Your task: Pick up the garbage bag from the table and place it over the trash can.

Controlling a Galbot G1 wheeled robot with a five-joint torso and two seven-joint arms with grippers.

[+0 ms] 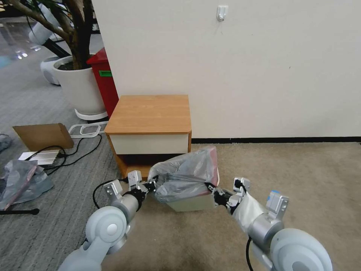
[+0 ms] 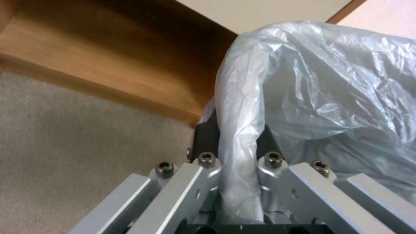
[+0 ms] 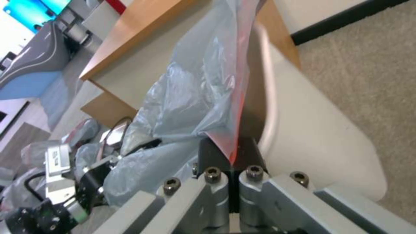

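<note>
**Both grippers pinch the bag over the bin**

Left gripper (image 1: pixel 152 185) is clenched on a rolled fold of the garbage bag (image 1: pixel 186 174); in the left wrist view the grey film runs between its two dark pads (image 2: pixel 203 138) and bunches there like a thick cord. The right gripper (image 1: pixel 211 191) is clenched too, and in its wrist view the pink-red mouth band (image 3: pixel 237 107) of the bag comes down into the closed pads. So each arm grasps one side of the bag.

The bag is off the table (image 1: pixel 150 113) and hangs low in front of it, draped over the top of the trash can (image 1: pixel 190 203), which stands on the carpet just beside the table's shelf gap. The bag covers most of the opening, but it looks still crumpled, not spread around the rim (image 3: pixel 266 97).

My judgement on handling: the bag is very light, thin and soft, with no shape of its own, so it follows the pinch points and sags between them. The film is probably slippery and can tear if pulled hard against the rolled rim. The best place to hold seems the band at the mouth, at two opposite sides, so the mouth can open wide.
</note>
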